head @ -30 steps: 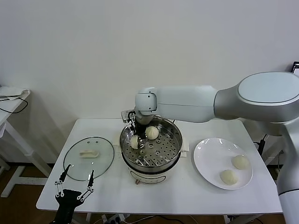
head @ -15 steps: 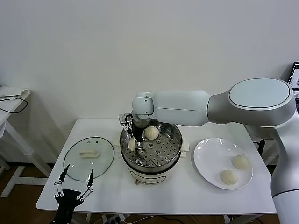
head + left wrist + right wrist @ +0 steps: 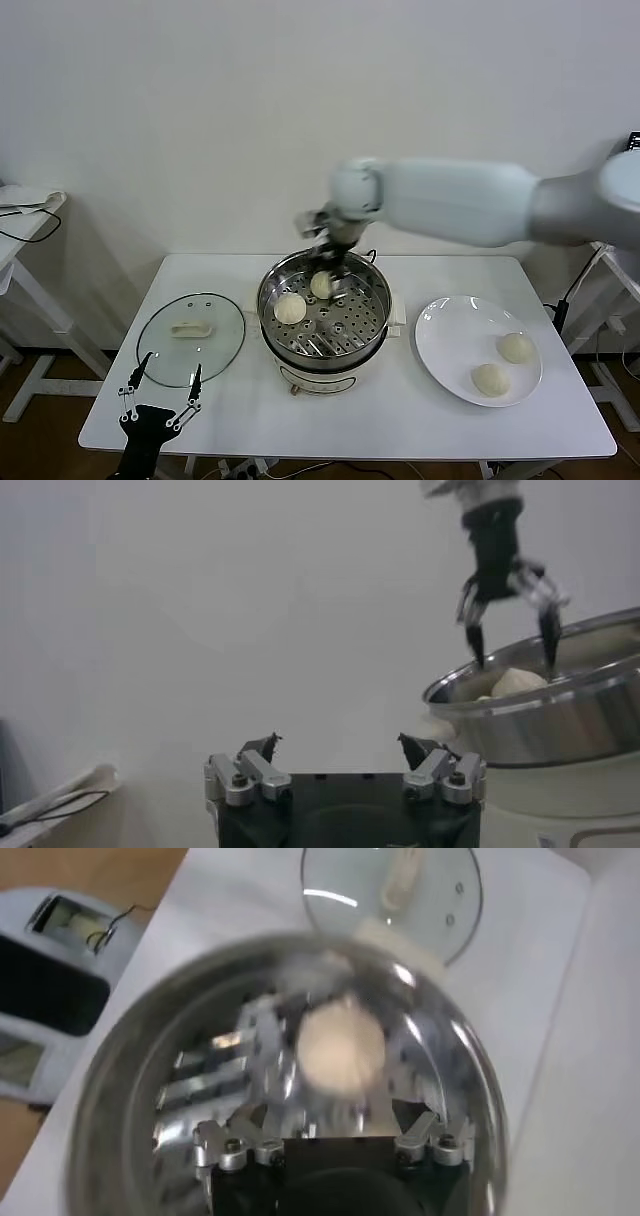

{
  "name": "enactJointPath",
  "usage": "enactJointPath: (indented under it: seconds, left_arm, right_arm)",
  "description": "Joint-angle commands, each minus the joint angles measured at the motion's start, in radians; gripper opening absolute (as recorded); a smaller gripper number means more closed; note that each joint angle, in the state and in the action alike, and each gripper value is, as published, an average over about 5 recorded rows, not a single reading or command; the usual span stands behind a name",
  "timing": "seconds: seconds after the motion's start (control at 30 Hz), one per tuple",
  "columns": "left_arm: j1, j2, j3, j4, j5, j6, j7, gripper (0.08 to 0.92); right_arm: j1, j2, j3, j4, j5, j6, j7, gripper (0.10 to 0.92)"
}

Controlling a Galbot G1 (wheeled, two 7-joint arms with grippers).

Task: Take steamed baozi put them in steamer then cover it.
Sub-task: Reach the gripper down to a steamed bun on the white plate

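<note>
The steamer [image 3: 352, 325] stands mid-table with two steamed baozi on its perforated tray, one at the left [image 3: 290, 308] and one at the back [image 3: 321, 285]. My right gripper [image 3: 333, 270] hangs open and empty over the steamer's back rim, just above the back bun. In the right wrist view its jaws [image 3: 335, 1116] stand apart above a baozi [image 3: 340, 1048]. Two more baozi [image 3: 516, 347] [image 3: 490, 379] lie on the white plate [image 3: 440, 330]. The glass cover [image 3: 190, 335] rests flat on the table left of the steamer. My left gripper [image 3: 160, 395] waits open at the front left edge.
The white table [image 3: 400, 430] carries only the cover, steamer and plate. A white wall rises close behind it. A small side table [image 3: 25, 215] with a cable sits at the far left. From the left wrist, the steamer [image 3: 560, 710] and right gripper [image 3: 510, 645] show beyond the open left gripper [image 3: 340, 745].
My right gripper opened and let go of a baozi at the left of the tray, then rose and swung toward the steamer's back right. The left arm stayed put.
</note>
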Motion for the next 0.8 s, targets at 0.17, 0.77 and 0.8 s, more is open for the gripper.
enactJointPath:
  seconds: [0.17, 0.77, 0.8]
  left_arm:
    - [0.007, -0.003, 0.001, 0.000, 0.004, 0.003, 0.000, 0.823]
    - [0.026, -0.012, -0.012, 0.006, 0.015, -0.001, -0.002, 0.823]
    - [0.026, -0.012, -0.013, 0.007, 0.015, -0.002, -0.002, 0.823]
  right_arm:
    - [-0.069, -0.544, -0.015, 0.069, -0.294, 0.186, -0.135, 0.823]
    - [-0.492, -0.589, 0.156, 0.032, -0.413, 0.185, -0.004, 0.823]
    - [-0.495, -0.585, 0.158, 0.029, -0.414, 0.182, 0.000, 0.823]
